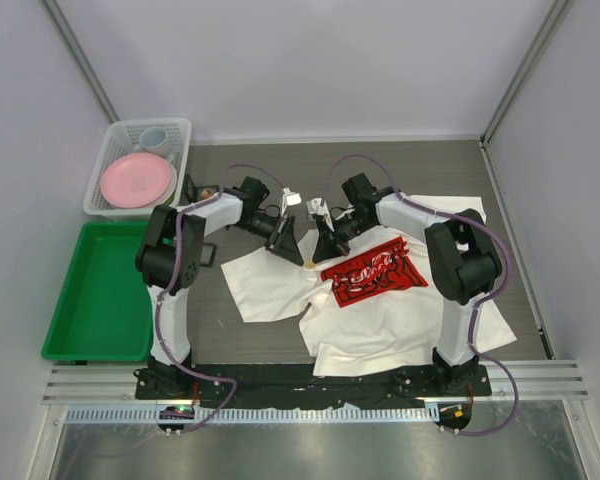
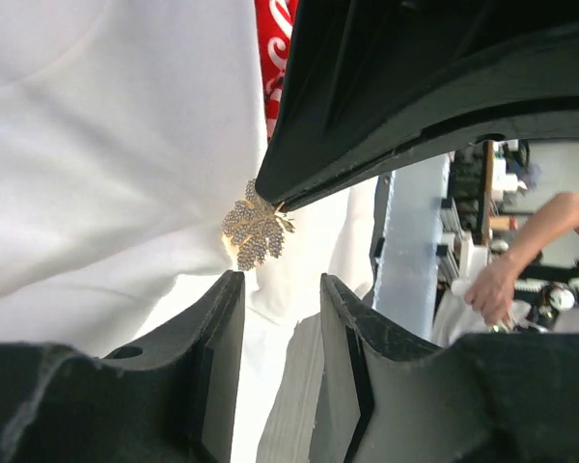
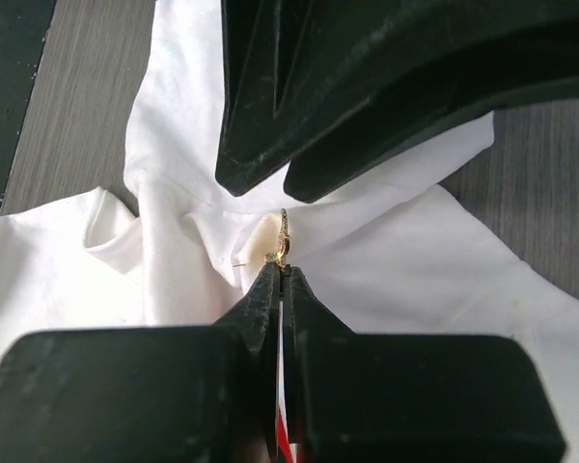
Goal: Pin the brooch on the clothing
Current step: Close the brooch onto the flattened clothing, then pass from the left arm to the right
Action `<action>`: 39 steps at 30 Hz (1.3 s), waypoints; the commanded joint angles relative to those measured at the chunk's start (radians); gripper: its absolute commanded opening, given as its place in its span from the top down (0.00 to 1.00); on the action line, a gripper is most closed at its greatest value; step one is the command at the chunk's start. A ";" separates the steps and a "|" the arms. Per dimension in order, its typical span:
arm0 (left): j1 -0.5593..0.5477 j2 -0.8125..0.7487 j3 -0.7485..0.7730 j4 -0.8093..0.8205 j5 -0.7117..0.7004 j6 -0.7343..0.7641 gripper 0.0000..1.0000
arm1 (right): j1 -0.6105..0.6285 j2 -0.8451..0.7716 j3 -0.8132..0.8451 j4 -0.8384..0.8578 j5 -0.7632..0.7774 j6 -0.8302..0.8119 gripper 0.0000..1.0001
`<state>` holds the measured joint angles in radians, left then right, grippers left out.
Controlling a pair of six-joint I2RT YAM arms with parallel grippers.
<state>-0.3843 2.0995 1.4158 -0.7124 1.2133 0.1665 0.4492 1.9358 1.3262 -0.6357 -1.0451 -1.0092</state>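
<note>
Judging by how things lie, the pinning step itself is in hand: the brooch [image 2: 256,234], a small gold leaf, is seen at the middle of the left wrist view. It is pressed against a raised fold of the clothing [image 1: 270,285], just left of the red print [image 1: 375,272] in the top view. It is pinched edge-on by the right gripper [image 3: 281,270], whose fingers are pressed together on it at the centre of the right wrist view. The left gripper [image 2: 281,280] is held spread at the bottom of its own frame, just below the brooch, with nothing clamped. Whether the pin has pierced the cloth cannot be told. For the next move, the fold would likely need to be steadied by the left fingers while the pin is driven through and latched
</note>
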 commanded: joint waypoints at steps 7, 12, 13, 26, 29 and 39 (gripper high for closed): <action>0.010 -0.197 -0.201 0.451 -0.093 -0.091 0.51 | -0.006 -0.020 0.011 0.082 0.003 0.046 0.99; 0.022 -0.254 -0.253 0.525 -0.175 -0.061 0.43 | -0.006 -0.021 0.005 0.080 0.000 0.041 0.99; 0.027 -0.268 -0.262 0.533 -0.181 -0.049 0.41 | -0.006 -0.020 0.004 0.079 0.002 0.040 0.99; -0.002 -0.424 -0.377 0.533 -0.339 0.243 0.33 | -0.006 -0.028 -0.013 0.070 -0.003 0.029 0.99; -0.045 -0.426 -0.405 0.571 -0.372 0.239 0.32 | -0.006 -0.029 -0.007 0.062 -0.007 0.030 0.99; -0.088 -0.450 -0.560 0.901 -0.374 0.067 0.33 | -0.006 -0.031 0.004 0.042 -0.018 0.029 0.99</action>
<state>-0.4671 1.6958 0.8806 -0.0086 0.8249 0.2928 0.4473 1.9358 1.3132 -0.5793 -1.0317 -0.9699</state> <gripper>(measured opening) 0.678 0.013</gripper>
